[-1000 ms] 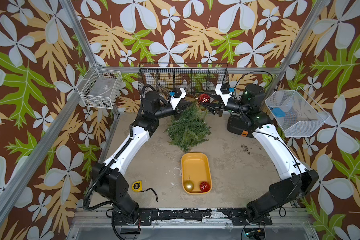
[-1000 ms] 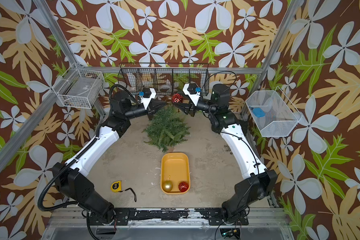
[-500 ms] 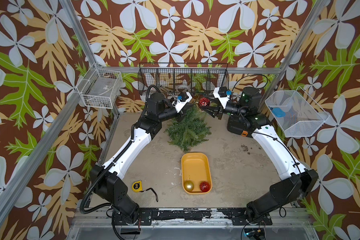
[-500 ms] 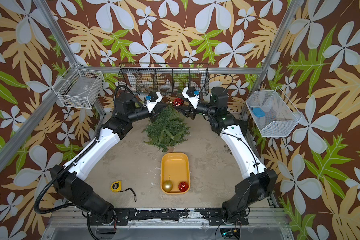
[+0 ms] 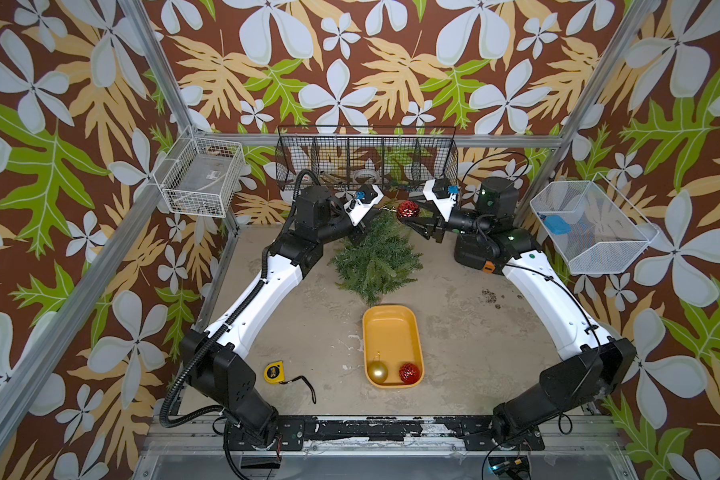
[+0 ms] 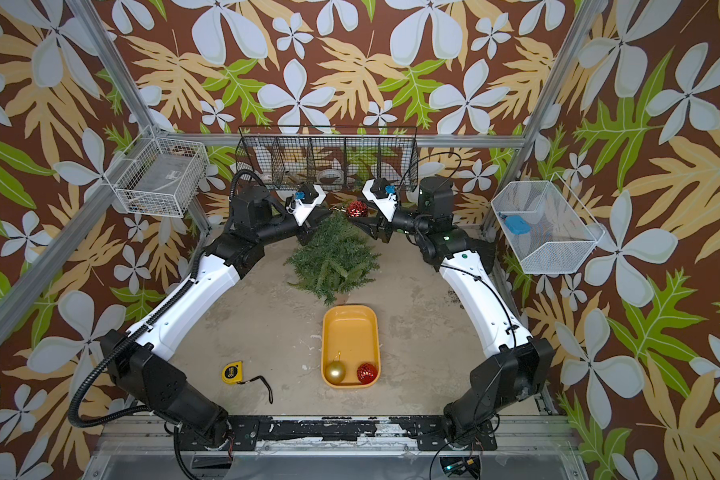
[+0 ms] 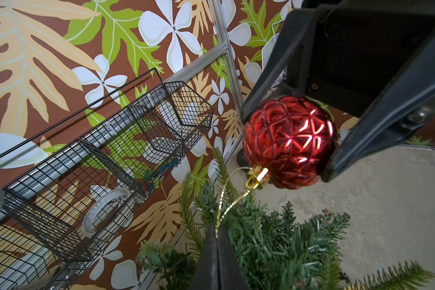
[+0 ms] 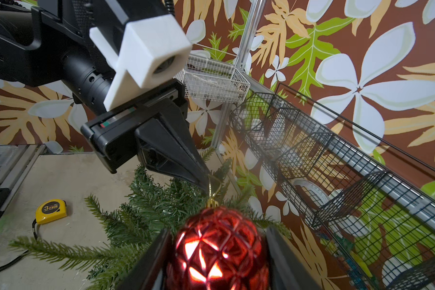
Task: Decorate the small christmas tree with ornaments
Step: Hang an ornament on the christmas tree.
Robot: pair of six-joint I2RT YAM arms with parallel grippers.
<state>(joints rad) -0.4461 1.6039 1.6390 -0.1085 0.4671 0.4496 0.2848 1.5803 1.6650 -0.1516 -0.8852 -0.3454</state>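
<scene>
Working the two arms from my desk, I am gripping a faceted red bauble [image 5: 408,209] in the right gripper [image 8: 217,253]. Its jaws are pressing on opposite sides of the ball and are spread no wider than the ball itself. The bauble is hanging in the air just above the tip of the small christmas tree [image 5: 375,259], which is standing at the far middle of the table [image 5: 454,332], in front of a black wire basket [image 5: 366,162] on the back wall.

From the other side I am pinching the bauble's gold loop [image 7: 226,198] with the left gripper [image 7: 217,232]. Its jaws are fully together on the thread, right over the topmost needles. The thread is running from the bauble's gold cap straight into those closed tips.

Two more ornaments are waiting in the yellow tray [image 5: 391,311] on the near side of the tree: a smooth gold bauble [image 5: 378,372] and a second red bauble [image 5: 409,372], lying side by side at its near end. A yellow tape measure [image 5: 274,371] is lying on the table to the tray's left, well apart from it.
</scene>
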